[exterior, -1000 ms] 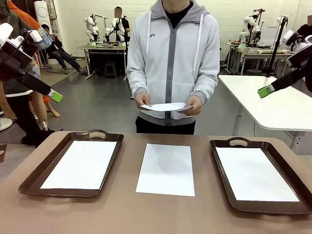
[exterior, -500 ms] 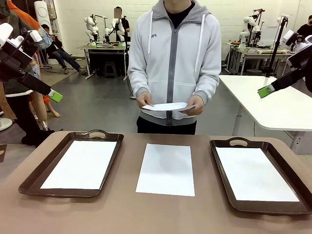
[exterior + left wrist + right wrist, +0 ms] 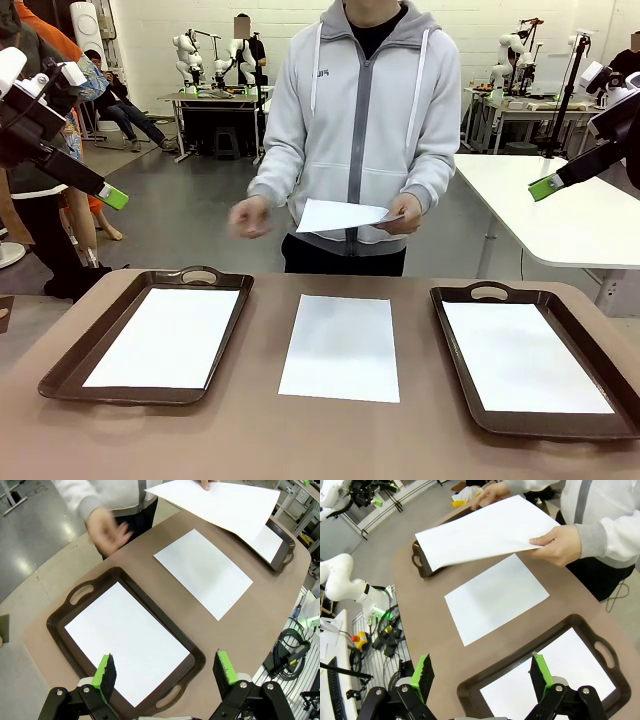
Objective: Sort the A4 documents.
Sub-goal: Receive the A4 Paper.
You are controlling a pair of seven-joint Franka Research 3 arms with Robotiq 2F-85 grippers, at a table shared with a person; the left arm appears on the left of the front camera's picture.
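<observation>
While one hand (image 3: 248, 216) has let go, the held A4 sheet (image 3: 340, 214) looks ready for placement.
I see left gripper (image 3: 165, 670) and right gripper (image 3: 482, 672) open, empty; another sheet (image 3: 342, 345) lies mid-table between trays (image 3: 75, 352).

2 trays (image 3: 84, 346), 4 sheets (image 3: 341, 346) (1 held aloft)

Person (image 3: 355, 120): light grey zip hoodie (image 3: 300, 110), darker grey panel down front beside zip, white drawstrings, small dark chest logo, ribbed cuffs on sleeves. Dark top at collar, dark trousers below hem.

Left arm (image 3: 12, 68): white casing, black wrist hardware, thin black cables.

Left gripper (image 3: 165, 667): black angular finger links, silver screw heads at joints, bright green pads (image 3: 104, 672) with dark textured inner faces.

Right gripper (image 3: 482, 672): same black links, same screws, same green pads.
</observation>
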